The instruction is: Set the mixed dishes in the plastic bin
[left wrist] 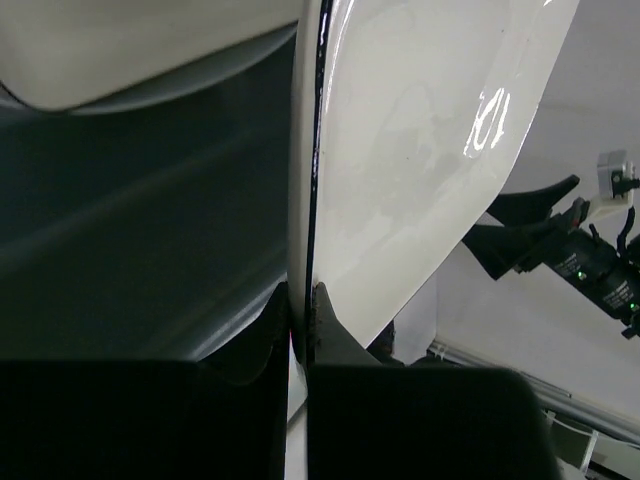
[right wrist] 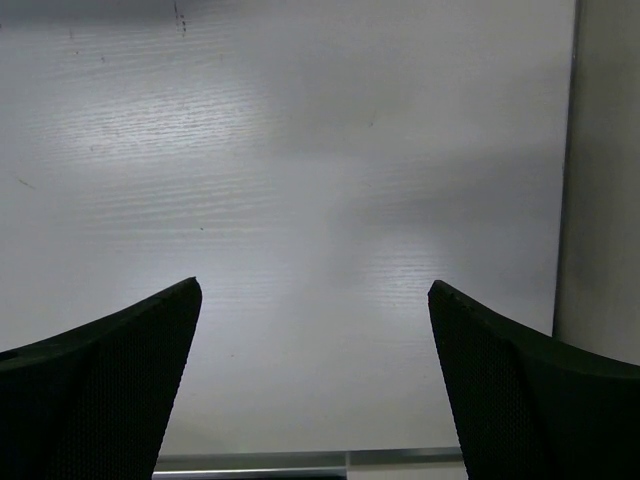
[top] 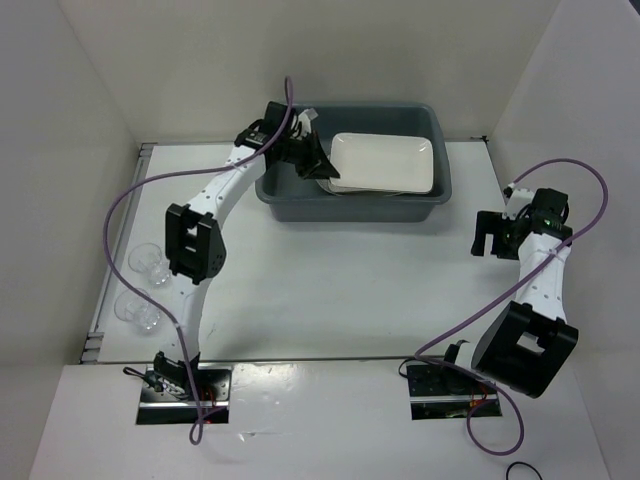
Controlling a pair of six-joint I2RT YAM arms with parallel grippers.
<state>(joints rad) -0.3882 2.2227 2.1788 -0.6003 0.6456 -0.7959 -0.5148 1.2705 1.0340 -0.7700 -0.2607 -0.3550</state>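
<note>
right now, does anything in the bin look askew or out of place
The plates in the plastic bin lie unevenly, the top one offset from those beneath, and the left gripper is shut on one plate's rim. Nothing looks broken or spilled.

Dark grey bin point(top: 350, 212), white plates point(top: 385, 165)

Glossy white plate point(left wrist: 420, 150), matt grey plastic bin point(top: 350, 210), clear glass cups point(top: 150, 262).

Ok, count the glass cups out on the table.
2 glass cups at the table's left edge: one farther back, one nearer. The bin's plates could hide more.
</note>
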